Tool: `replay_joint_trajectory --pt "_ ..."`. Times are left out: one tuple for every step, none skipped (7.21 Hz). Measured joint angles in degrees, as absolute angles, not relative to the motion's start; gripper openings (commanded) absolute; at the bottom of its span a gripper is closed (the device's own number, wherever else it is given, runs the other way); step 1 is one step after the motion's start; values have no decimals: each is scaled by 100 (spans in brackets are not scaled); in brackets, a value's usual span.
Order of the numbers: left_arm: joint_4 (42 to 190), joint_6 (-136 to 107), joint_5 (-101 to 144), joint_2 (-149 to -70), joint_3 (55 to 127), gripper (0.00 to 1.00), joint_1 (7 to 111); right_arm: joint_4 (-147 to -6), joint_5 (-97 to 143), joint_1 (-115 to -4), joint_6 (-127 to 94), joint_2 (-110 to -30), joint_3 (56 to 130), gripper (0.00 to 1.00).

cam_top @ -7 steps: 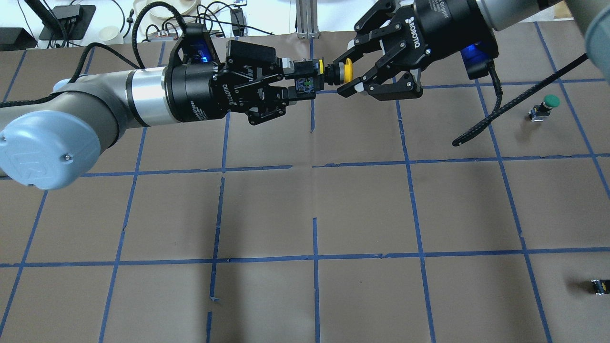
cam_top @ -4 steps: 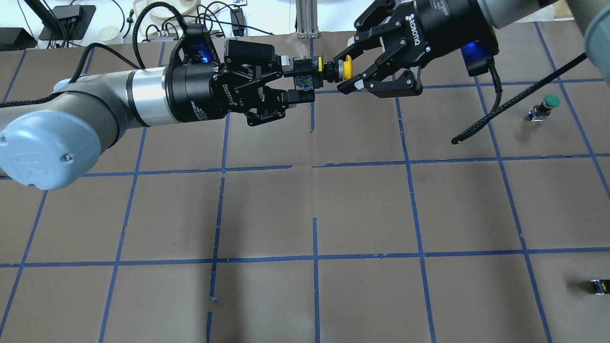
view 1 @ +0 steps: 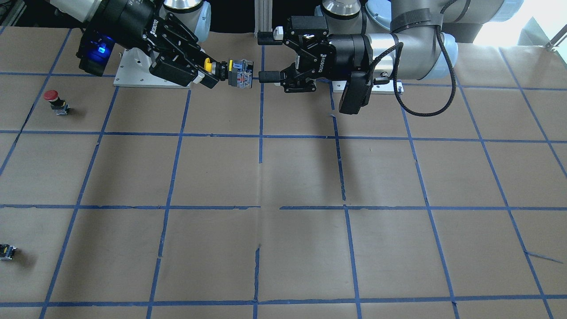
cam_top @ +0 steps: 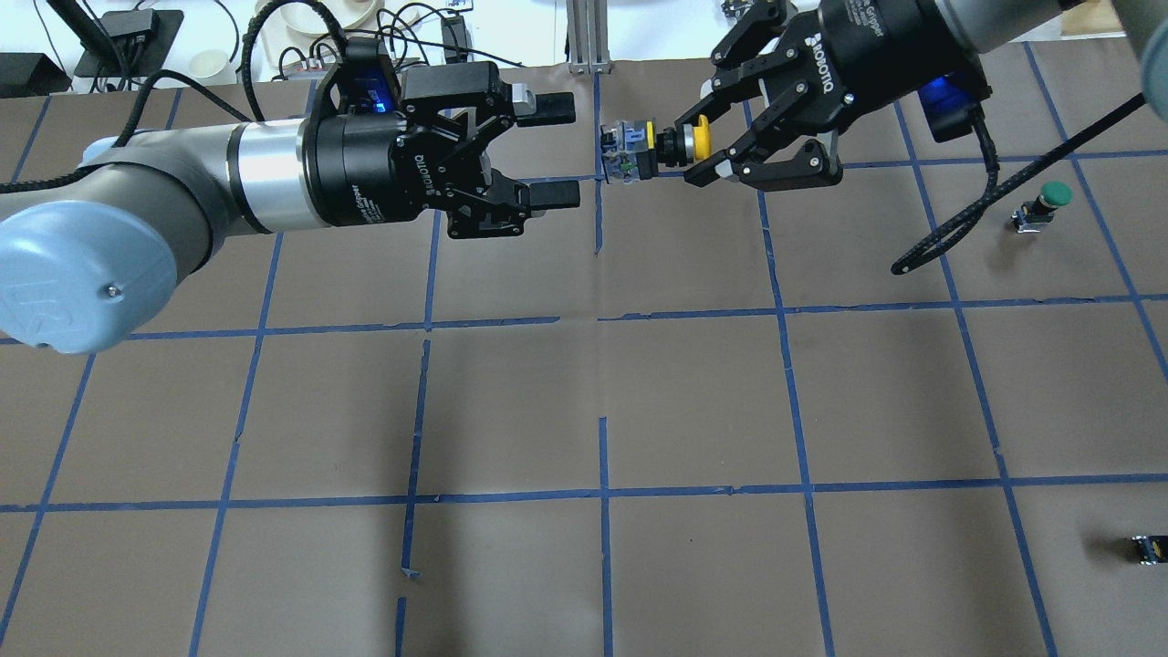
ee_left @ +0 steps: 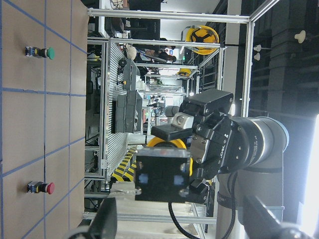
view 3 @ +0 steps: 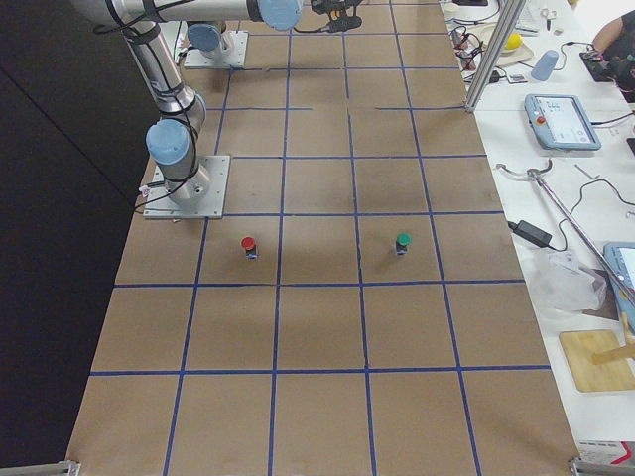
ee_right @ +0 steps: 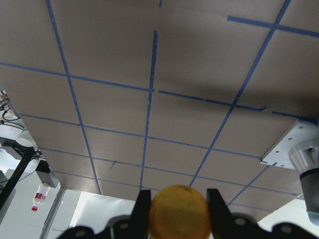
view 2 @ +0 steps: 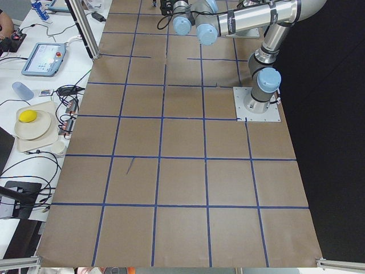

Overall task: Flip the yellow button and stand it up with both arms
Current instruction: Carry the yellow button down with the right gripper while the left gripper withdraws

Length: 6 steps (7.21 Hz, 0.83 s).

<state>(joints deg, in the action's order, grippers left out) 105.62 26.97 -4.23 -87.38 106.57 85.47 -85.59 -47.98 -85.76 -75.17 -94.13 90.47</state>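
Note:
The yellow button [cam_top: 631, 150] is held in the air over the far middle of the table, lying sideways, with its yellow cap toward the right gripper and its contact block toward the left. My right gripper [cam_top: 694, 146] is shut on the cap end; in the right wrist view the cap [ee_right: 179, 217] sits between the fingers [ee_right: 141, 205]. My left gripper [cam_top: 557, 151] is open and empty, a short gap to the left of the block. The front view shows the button [view 1: 239, 74], the right gripper [view 1: 208, 70] and the open left gripper [view 1: 267, 57]. The left wrist view looks at the block [ee_left: 162, 175].
A green-capped button [cam_top: 1040, 206] stands at the right of the table, and a small black block [cam_top: 1147, 547] lies at the near right. A red-capped button [view 1: 56, 101] stands near the right arm's base. Blue tape lines grid the brown table.
My left gripper has opened, let go of the contact block and drawn back to the left. My right gripper has shut on the cap end and carried the button slightly right.

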Motion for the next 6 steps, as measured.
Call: replay_joint_trajectory --pt "10491 2634 -931 -8758 10526 89 8383 -8539 -5315 -8566 -7537 -9448 9041 2" --pt "10372 2596 -1502 -8818 10379 89 8236 -8529 -5932 -8558 -7527 -9494 9053 2" --pt "10133 2571 -2145 -8904 10264 89 8164 -8538 -6471 -8557 -7512 -9511 9086 2" --pt "9788 2510 -2896 -8999 10202 89 8136 -8490 -6955 -8557 -7555 -9452 9119 1" --pt "9421 2379 -3733 -9089 10174 93 8124 -8398 -7440 -8554 -7597 -9327 9152 1" --pt "9121 2227 -4726 -9152 10123 95 8115 -8348 -8004 -8553 -7574 -9169 9192 1"
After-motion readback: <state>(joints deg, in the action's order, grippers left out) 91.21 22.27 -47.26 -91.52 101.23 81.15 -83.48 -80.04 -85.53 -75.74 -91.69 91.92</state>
